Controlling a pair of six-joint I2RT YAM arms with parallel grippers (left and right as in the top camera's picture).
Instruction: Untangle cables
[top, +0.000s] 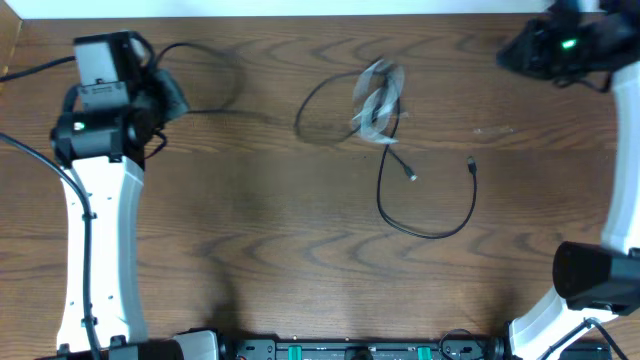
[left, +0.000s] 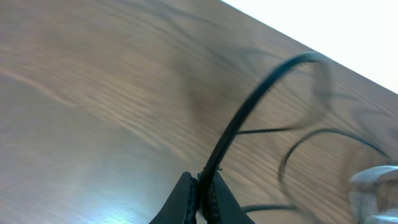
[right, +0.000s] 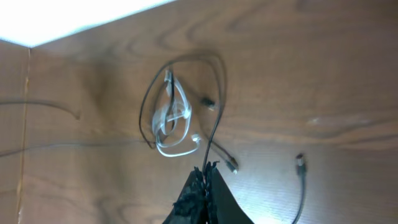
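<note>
wood table (top: 250, 250) shows blurred white cable (top: 378, 100), pinched black cable (left: 241, 118).

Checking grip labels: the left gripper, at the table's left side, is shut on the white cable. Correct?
No. The left wrist view shows the left gripper shut on a black cable, not the white cable, which sits further right, ungripped. The rest stands.
</note>
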